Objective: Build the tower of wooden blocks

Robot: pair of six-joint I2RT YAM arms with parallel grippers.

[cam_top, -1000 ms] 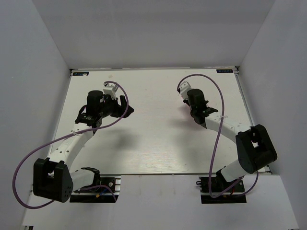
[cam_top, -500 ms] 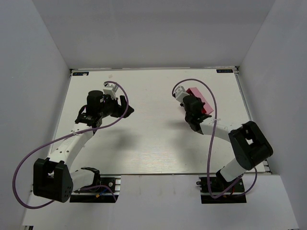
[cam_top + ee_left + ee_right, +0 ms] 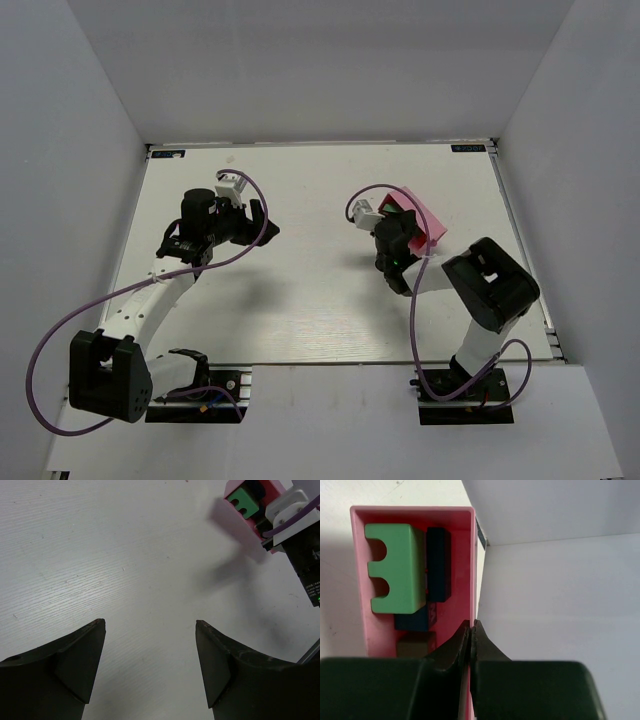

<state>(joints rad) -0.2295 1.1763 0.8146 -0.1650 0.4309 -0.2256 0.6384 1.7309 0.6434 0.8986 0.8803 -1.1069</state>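
Observation:
My right gripper is shut on the side wall of the pink box. The box holds the wood blocks: a green block with two notches, a dark blue block, another dark one below it, and a grey-brown block. In the top view the box is tipped up at the right gripper, right of centre. The left wrist view shows the box and green block at top right, opening facing left. My left gripper is open and empty over bare table. No tower is in view.
White walls enclose the white table on three sides. The right arm's wrist and purple cable hang next to the box. The box casts a shadow on the table.
The right gripper has turned almost on the spot, still holding the pink box, which now shows tipped up from under the wrist. The left arm has not moved.

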